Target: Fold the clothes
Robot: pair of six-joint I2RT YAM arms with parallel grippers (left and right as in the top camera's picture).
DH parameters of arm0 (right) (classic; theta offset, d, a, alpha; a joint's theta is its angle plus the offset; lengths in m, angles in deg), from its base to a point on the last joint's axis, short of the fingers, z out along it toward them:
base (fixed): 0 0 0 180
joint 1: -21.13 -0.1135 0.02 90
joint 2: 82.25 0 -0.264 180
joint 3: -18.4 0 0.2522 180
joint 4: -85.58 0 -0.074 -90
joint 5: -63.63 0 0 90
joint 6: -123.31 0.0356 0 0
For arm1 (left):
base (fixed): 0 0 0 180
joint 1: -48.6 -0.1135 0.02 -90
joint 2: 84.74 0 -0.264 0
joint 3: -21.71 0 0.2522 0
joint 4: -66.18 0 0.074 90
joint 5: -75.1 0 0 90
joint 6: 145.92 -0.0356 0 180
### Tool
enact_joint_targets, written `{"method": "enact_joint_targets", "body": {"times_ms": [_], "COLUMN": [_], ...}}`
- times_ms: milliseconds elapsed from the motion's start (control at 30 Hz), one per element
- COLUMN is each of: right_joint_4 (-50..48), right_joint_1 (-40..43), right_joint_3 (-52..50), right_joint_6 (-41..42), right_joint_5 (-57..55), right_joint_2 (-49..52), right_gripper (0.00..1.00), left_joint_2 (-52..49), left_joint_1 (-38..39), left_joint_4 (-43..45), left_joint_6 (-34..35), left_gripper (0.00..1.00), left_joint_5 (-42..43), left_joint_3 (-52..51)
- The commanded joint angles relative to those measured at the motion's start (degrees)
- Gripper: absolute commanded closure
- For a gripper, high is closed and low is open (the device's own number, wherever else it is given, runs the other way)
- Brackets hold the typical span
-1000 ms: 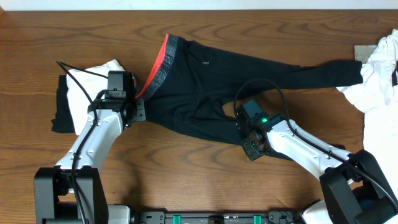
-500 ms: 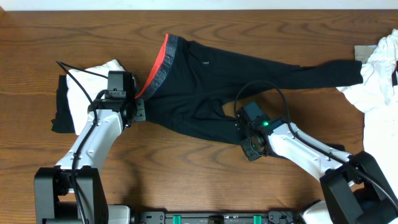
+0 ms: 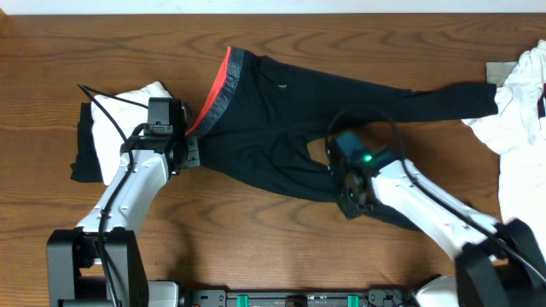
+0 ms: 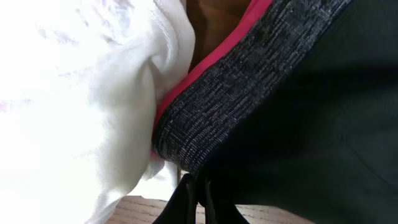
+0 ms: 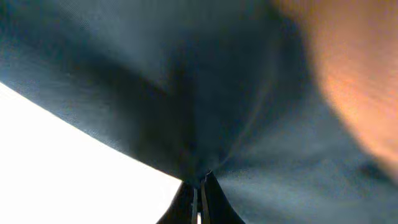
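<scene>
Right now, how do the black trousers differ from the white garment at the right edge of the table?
The black trousers lie stretched long across the middle of the table; the white garment sits bunched at its right edge. The trousers carry a grey-and-red waistband; the white garment looks plain. The left gripper and right gripper both pinch the trousers; neither touches the white garment. Both are soft fabric, not yet folded.

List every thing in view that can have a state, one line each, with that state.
black trousers: unfolded, laid out full length
waistband: bunched at one end, red inside showing
left hand: shut, pinching the trousers by the waistband
right hand: shut, pinching trouser fabric
white garment at left: folded, touching the waistband
black garment at left: partly covered by the white one
white garments at right: crumpled heap
</scene>
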Motion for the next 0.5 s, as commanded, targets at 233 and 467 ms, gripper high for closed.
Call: {"method": "enact_joint_targets", "body": {"times_ms": [233, 467], "right_joint_4": [-0.5, 1.5], "right_joint_1": [9.9, 13.8], "right_joint_3": [4.7, 4.7], "right_joint_6": [-6.9, -6.1], "right_joint_5": [4.7, 5.9], "right_joint_2": [-3.7, -3.4], "right_gripper": [0.90, 0.62], "left_joint_2": [0.9, 1.4], "left_joint_1": [-0.2, -0.3], "left_joint_4": [-0.1, -0.1], "left_joint_6": [0.1, 0.1], "left_gripper": [0.94, 0.94], "left_joint_5": [-0.4, -0.4], "left_joint_3": [1.5, 1.6]}}
